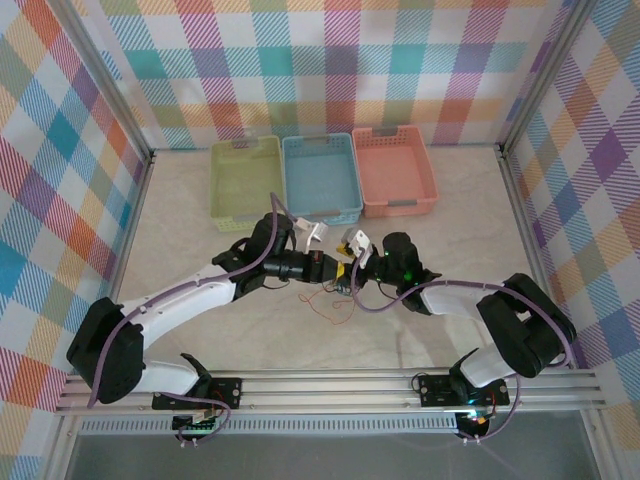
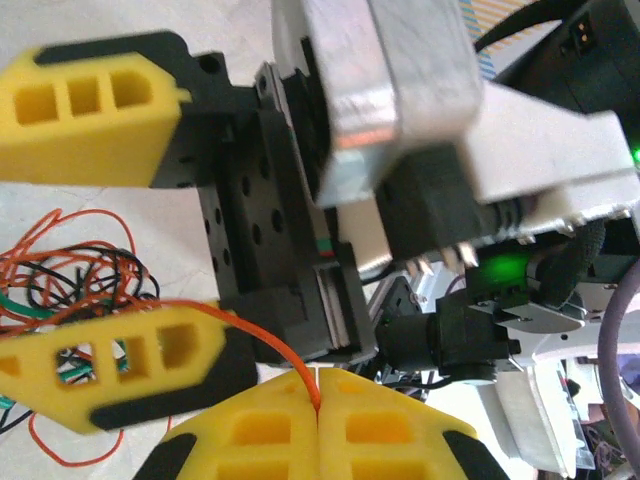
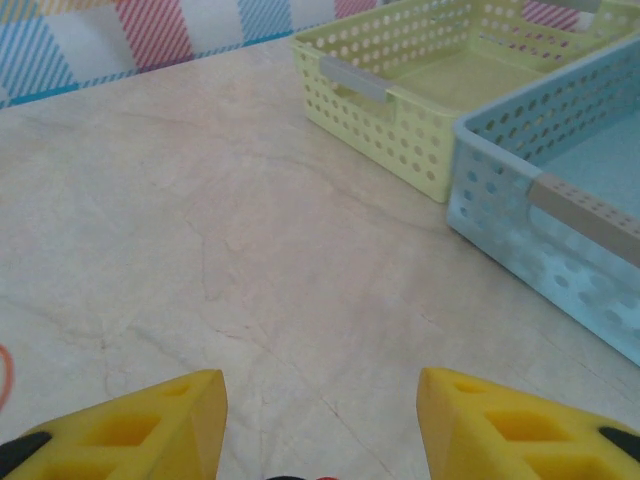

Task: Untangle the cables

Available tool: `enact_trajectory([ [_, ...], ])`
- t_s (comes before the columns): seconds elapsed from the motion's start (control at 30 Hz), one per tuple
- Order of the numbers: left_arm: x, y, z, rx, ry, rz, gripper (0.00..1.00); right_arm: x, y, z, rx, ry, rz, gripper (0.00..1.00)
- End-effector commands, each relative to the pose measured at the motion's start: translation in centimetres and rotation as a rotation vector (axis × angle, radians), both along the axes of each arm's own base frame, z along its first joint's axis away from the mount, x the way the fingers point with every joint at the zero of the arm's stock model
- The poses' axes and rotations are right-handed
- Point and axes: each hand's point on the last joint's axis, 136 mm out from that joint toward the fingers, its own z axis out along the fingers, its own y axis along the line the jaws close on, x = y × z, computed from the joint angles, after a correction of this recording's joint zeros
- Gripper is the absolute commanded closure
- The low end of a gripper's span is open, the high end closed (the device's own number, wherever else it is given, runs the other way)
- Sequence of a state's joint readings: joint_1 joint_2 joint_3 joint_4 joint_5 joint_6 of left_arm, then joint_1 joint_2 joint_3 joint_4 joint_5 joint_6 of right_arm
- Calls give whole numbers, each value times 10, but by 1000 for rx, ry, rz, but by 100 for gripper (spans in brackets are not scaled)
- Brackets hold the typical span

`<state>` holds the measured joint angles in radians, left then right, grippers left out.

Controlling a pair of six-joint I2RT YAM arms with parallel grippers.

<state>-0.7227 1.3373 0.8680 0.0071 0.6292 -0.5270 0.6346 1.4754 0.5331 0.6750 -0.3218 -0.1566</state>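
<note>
Left end effector [image 2: 318, 408] tight on red-orange cable [image 2: 283, 352], clearest from its wrist.

Top view: three baskets sit in a row at 12 o'clock on the table [image 1: 180, 235], walls side by side: left basket [image 1: 245, 222], middle basket [image 1: 322, 216], right basket [image 1: 398, 208]. Left gripper [image 1: 333, 272] and right gripper [image 1: 351, 272] meet tip to tip near table centre, at 6 o'clock of the middle basket, just clear of it. Cables [image 1: 338, 305] lie on the table at 6 o'clock of the grippers, with one strand running up between the left gripper's tips. Left arm [image 1: 180, 305] reaches in from 8 o'clock, right arm [image 1: 460, 295] from 4 o'clock.
</note>
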Motion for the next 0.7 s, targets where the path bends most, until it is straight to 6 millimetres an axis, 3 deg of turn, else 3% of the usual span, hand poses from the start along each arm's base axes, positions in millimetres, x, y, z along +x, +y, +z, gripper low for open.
enact_trajectory([
  [0.0, -9, -5, 33, -84, -96, -41, 100, 13, -5, -2, -10, -6, -80, 47],
  [0.53, -34, 11, 90, -221, -247, -56, 100, 39, -29, -36, -100, 191, -250, 48],
  [0.67, -37, 20, 100, -239, -296, -29, 100, 39, -28, -35, -95, 196, -243, 48],
])
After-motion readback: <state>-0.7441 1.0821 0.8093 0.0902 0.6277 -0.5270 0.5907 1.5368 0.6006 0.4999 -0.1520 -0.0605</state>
